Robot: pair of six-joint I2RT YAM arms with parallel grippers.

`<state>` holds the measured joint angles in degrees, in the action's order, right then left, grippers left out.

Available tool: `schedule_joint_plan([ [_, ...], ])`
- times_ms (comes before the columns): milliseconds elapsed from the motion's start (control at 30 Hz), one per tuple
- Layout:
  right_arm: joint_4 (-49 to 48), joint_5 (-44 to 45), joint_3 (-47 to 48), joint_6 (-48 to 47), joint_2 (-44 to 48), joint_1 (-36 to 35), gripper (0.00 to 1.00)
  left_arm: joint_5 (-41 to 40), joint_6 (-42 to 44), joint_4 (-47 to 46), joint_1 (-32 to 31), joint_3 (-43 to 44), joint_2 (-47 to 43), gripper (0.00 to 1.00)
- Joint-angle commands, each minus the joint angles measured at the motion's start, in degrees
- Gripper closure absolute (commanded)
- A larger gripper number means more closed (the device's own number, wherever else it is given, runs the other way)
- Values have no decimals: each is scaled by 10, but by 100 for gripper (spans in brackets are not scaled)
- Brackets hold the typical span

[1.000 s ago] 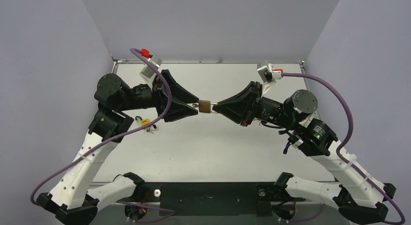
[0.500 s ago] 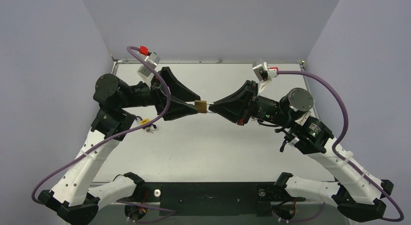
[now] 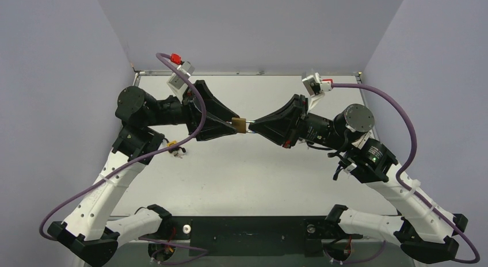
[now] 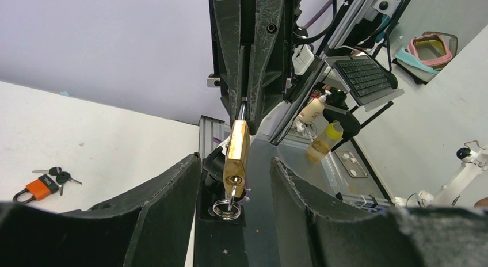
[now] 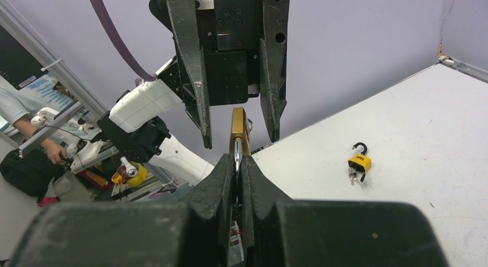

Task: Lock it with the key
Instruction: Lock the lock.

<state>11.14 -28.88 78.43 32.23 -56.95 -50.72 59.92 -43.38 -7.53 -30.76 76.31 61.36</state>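
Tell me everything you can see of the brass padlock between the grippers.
The brass padlock is a slim, gold-coloured metal block with a silver shackle, held in mid-air above the table. The right gripper is shut on its shackle. Its keyhole end faces the left gripper, whose open fingers flank it without touching. A key ring hangs from the keyhole.

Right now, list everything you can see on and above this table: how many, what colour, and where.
brass padlock: one, gold, in mid-air between the two grippers.
key on a ring: one, silver, hanging from the brass padlock's keyhole.
small padlocks: two, one yellow with a black shackle, lying on the table's left side with its keys, and one orange with a black shackle, lying on the right side with its keys.
table: one, white.
right gripper: one, black, shut on the brass padlock's shackle.
left gripper: one, black, open, fingers either side of the brass padlock's body.
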Motion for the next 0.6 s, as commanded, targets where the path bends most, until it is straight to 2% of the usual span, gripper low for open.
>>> schedule_joint_plan([
  [0, -45, -1, 26, 0, 1, -4, 100, 10, -15, -44, -5, 2, 0, 55],
  [567, -46, 0, 24, -2, 0, -4, 100, 8, -22, -57, -16, -6, 9, 64],
])
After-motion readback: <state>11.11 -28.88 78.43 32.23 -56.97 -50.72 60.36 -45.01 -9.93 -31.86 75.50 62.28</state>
